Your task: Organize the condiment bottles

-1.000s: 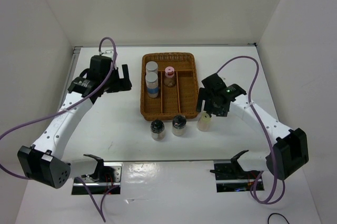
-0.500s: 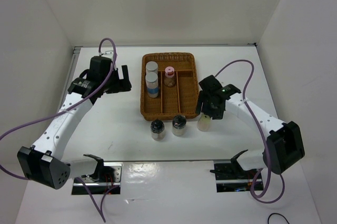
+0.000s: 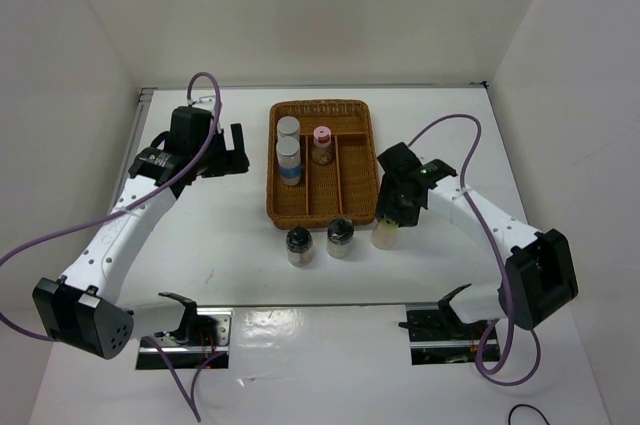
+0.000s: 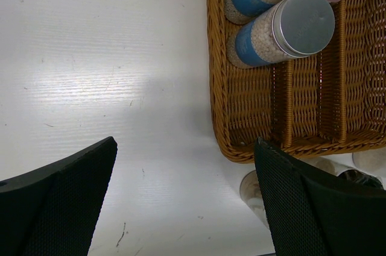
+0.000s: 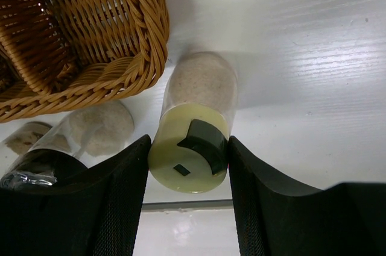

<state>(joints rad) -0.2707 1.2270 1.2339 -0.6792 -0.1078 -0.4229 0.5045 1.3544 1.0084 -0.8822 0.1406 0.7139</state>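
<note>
My right gripper [image 3: 389, 219] has its jaws against both sides of the yellow cap of the cream bottle [image 3: 385, 236], which stands on the table just off the wicker tray's near right corner; the right wrist view shows the cap [image 5: 188, 150] touched by both pads [image 5: 114, 202]. Two clear black-capped bottles [image 3: 299, 244] [image 3: 340, 236] stand left of it, in front of the tray. Two white bottles with silver tops and blue bands [image 3: 288, 129] [image 3: 289, 159] stand in the tray's left compartment, and a pink-capped bottle [image 3: 322, 143] in the one beside it. My left gripper [image 3: 240, 151] is open and empty over the table, left of the tray.
The brown wicker divided tray [image 3: 320, 104] sits at the back centre; its right compartments hold nothing. Its near corner shows in the right wrist view [image 5: 78, 33], close to the cream bottle. White walls enclose the table at the back and sides.
My right gripper has moved down and left over the cream bottle and closed its jaws onto the cap. The left arm and the other bottles have not moved.
</note>
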